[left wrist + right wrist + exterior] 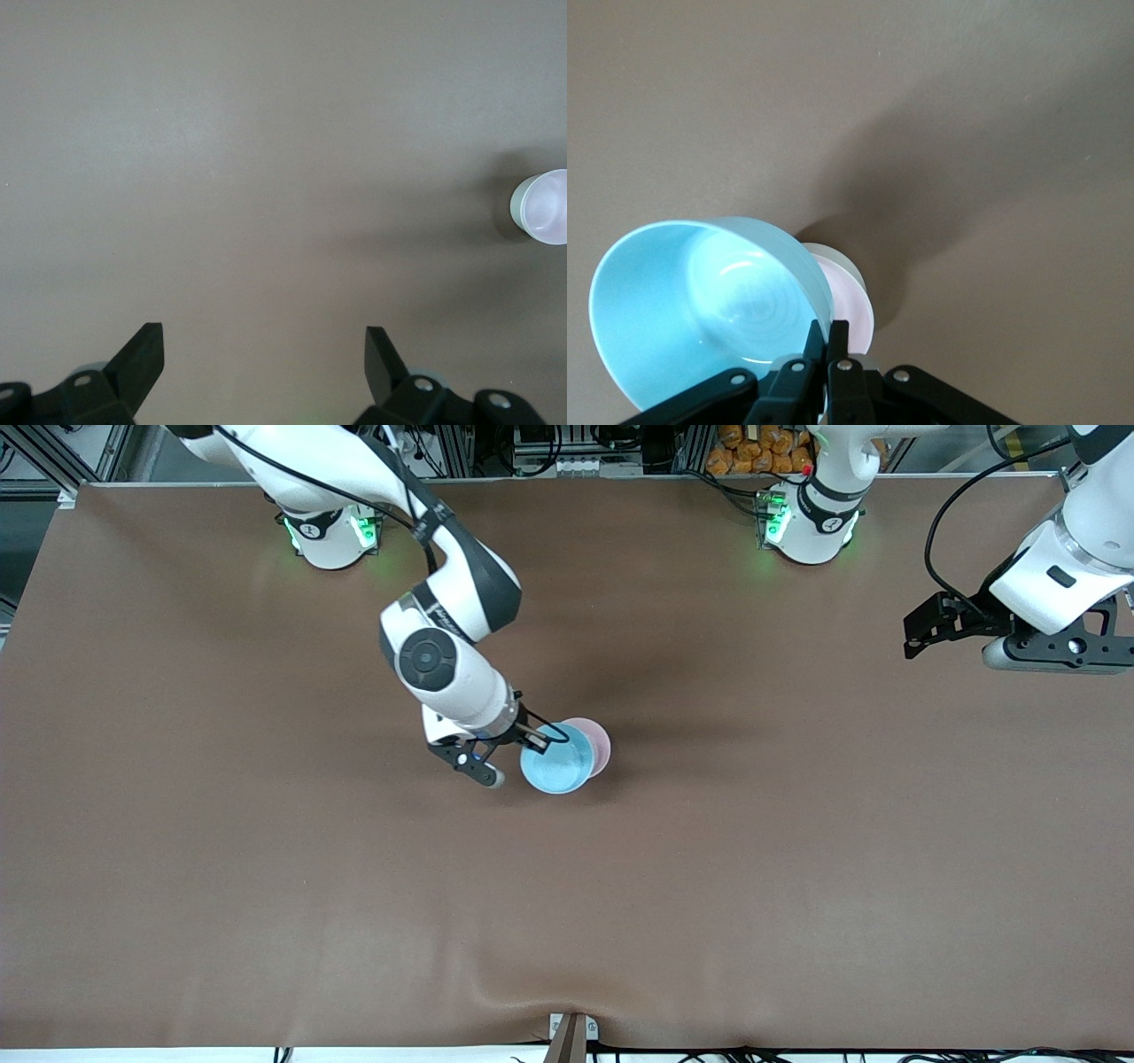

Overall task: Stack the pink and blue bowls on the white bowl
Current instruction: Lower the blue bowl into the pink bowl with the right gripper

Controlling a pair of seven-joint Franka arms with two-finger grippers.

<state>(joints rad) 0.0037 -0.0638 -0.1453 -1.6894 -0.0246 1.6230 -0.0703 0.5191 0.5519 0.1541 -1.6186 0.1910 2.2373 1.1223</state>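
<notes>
Bowls in view, three, all at mid-table.

One light blue bowl (556, 769), tilted, its rim pinched between the closed fingers of the right gripper (529, 737); it hangs over the pink bowl, overlapping it on the side nearer the front camera. The right wrist view shows the same blue bowl (700, 310) raised and tipped, the right gripper (828, 341) clamped on its wall.

One pale pink bowl (596, 741), upright, partly covered by the blue one; it sits nested in the third bowl.

One white bowl (837, 258), showing only as a pale rim under the pink bowl (855, 310).

Grippers, two. The left gripper (912, 638) waits in the air over the left arm's end of the table, fingers (142, 354) spread wide and holding nothing.

One brown table (797, 868) surface carries everything.
</notes>
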